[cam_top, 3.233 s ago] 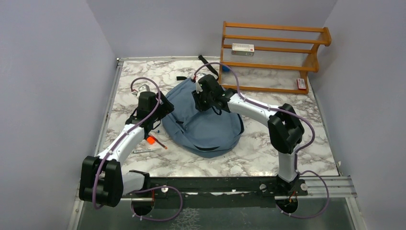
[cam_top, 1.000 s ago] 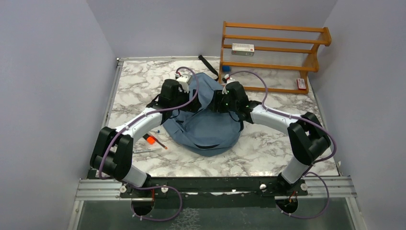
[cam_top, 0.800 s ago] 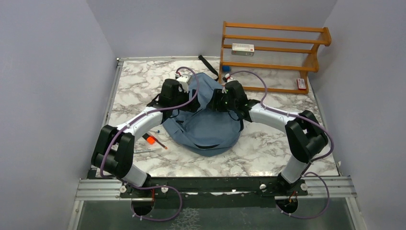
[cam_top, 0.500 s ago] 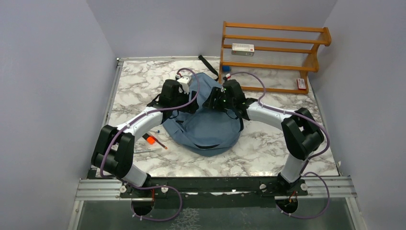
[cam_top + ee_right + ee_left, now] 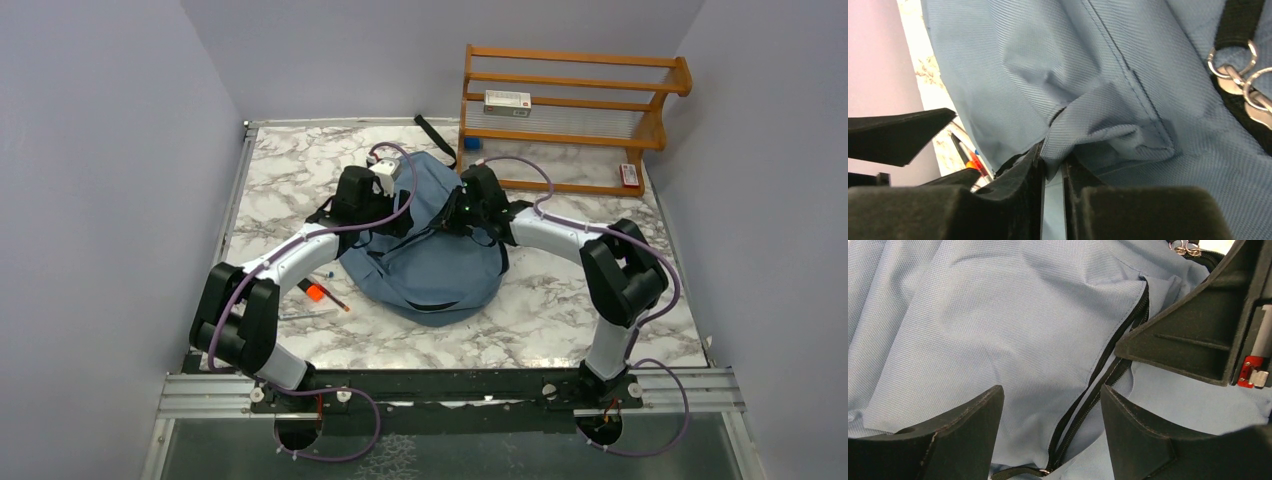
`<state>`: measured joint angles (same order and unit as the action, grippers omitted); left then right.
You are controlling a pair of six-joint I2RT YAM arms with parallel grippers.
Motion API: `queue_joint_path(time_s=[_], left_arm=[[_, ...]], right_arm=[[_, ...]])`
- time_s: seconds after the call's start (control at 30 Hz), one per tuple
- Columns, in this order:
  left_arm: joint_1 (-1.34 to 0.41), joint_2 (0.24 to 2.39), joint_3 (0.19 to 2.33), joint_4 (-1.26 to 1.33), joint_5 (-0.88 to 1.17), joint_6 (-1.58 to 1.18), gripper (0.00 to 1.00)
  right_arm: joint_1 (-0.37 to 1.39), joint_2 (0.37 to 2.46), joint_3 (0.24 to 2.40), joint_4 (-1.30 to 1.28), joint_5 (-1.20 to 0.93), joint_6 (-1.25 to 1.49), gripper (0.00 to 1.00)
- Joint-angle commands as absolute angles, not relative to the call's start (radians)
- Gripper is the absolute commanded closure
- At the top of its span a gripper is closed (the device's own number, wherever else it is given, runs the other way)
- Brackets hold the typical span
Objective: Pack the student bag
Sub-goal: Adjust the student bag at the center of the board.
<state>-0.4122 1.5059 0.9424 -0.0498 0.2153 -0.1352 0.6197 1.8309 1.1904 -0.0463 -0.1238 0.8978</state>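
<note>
bag: student bag (image 5: 430,268) is lying mid-way across the marble table (image 5: 560,300), under both wrists | right gripper (image 5: 1052,161): is pinching a fold of its blue fabric (near the key rings (image 5: 1243,75)) | left gripper (image 5: 1049,392): is hanging spread wide just above the bag's dark zipper (image 5: 1108,356), gripping nothing

The left arm (image 5: 290,262) and right arm (image 5: 545,232) share one build: smooth white link shells set between bulky matt-black joint housings, with a lavender cable (image 5: 685,410) looping loosely along each from base to wrist. The left tool (image 5: 1050,392) has two thick, black, wedge-shaped fingers with coarse, slightly frayed edges, and the right tool (image 5: 1052,165) has the same grainy black fingers. Its angular, ribbed black body carries a small red tab (image 5: 1249,374).
</note>
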Motion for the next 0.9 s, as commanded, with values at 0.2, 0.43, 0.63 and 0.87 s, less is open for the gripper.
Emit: queue_joint_path(time_s=[0.2, 0.43, 0.63, 0.87], left_arm=[[-0.421, 1.485, 0.968, -0.071, 0.264, -0.061, 0.27], [-0.49, 1.545, 1.01, -0.122, 0.233, 0.042, 0.2], [-0.514, 1.604, 1.045, -0.142, 0.064, 0.045, 0.21], [-0.517, 1.66, 1.086, -0.146, -0.025, 0.044, 0.22]], right_arm=[[0.621, 1.792, 1.018, -0.009, -0.08, 0.9, 1.0], [0.601, 1.799, 0.948, 0.121, -0.144, 0.877, 1.0], [0.595, 1.787, 0.93, 0.15, -0.17, 0.867, 1.0], [0.594, 1.777, 0.912, 0.165, -0.179, 0.867, 1.0]])
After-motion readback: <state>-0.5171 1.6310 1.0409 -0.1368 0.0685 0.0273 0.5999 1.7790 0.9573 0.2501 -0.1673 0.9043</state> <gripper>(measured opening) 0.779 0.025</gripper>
